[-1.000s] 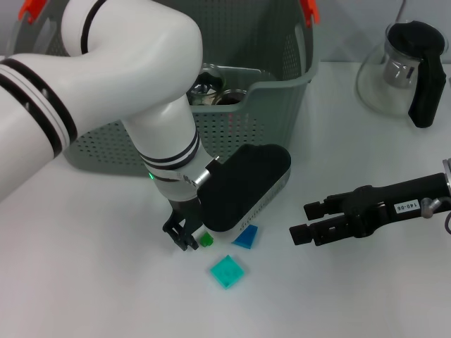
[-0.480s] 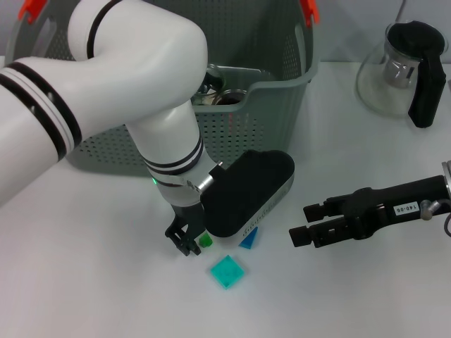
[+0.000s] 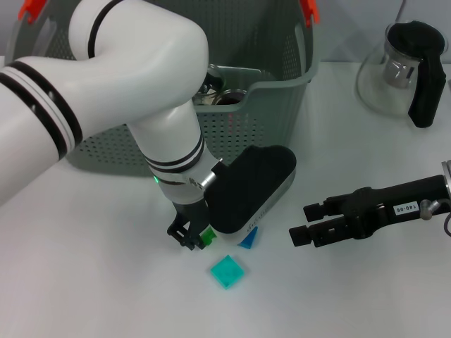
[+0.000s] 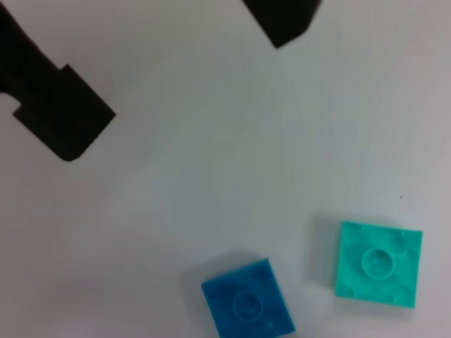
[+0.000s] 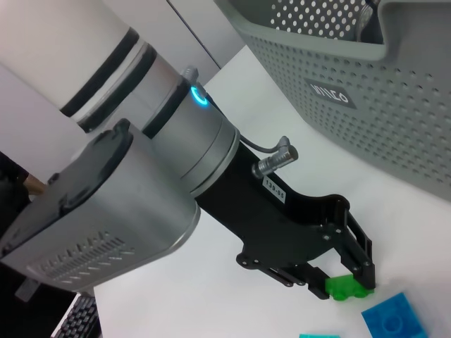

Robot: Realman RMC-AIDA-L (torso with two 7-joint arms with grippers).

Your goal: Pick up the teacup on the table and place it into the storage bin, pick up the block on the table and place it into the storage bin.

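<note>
Fingers of the left gripper [image 3: 197, 238] pinch the green block [image 3: 208, 237] on the table [image 3: 106, 282]; we see the right gripper [image 3: 310, 222] idle, parted, empty.

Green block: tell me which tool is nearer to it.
Left. The left tool is down at the green block, its fingers around it. The right tool hovers well off to the block's right.

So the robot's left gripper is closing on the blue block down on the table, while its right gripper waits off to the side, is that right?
Not quite. The left gripper is at the small green block, as the right wrist view shows; the blue block lies free beside it on the table. The right gripper does wait aside.
</note>
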